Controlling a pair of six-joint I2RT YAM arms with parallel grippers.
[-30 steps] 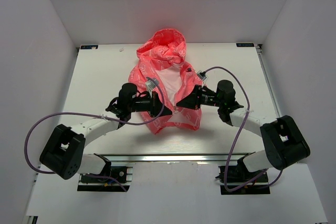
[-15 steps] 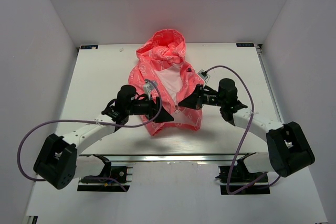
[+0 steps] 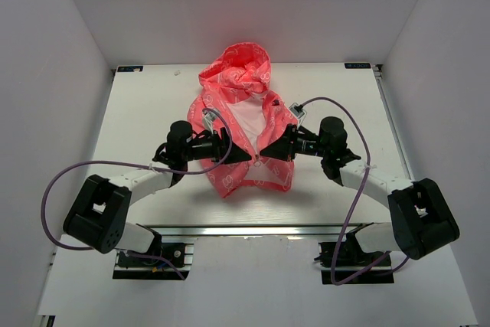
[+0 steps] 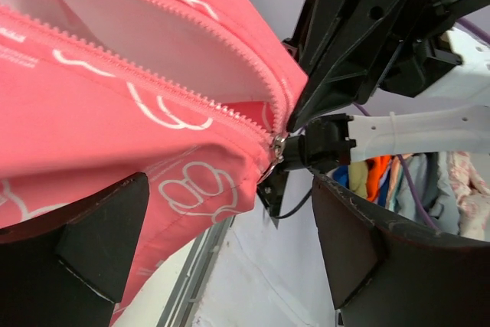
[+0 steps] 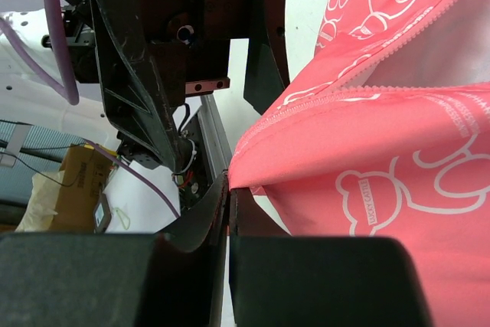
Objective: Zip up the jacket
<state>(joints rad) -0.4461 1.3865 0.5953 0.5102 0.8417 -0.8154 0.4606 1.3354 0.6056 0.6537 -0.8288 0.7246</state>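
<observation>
The coral-pink jacket (image 3: 243, 175) lies face up on the white table (image 3: 145, 112), hood (image 3: 241, 67) at the far side, its front open above a short joined stretch of zipper. My right gripper (image 3: 262, 153) is shut on the jacket's edge (image 5: 260, 139) at the zipper's lower end, lifting it a little. The metal zipper slider (image 4: 277, 147) hangs right by the right gripper's tips (image 4: 289, 122). My left gripper (image 4: 230, 258) stands open facing it, one finger (image 4: 92, 254) over the pink fabric (image 4: 115, 151) and the other finger (image 4: 367, 250) free. Nothing is held between them.
An aluminium rail (image 3: 253, 230) runs along the table's near edge between the arm bases. Purple cables (image 3: 57, 181) loop beside both arms. White walls close in the table on three sides. A cardboard box (image 5: 73, 189) sits off the table.
The left gripper has opened and let go of the jacket's lower front, then shifted slightly. The right gripper has stayed shut on the fabric in nearly the same place.
</observation>
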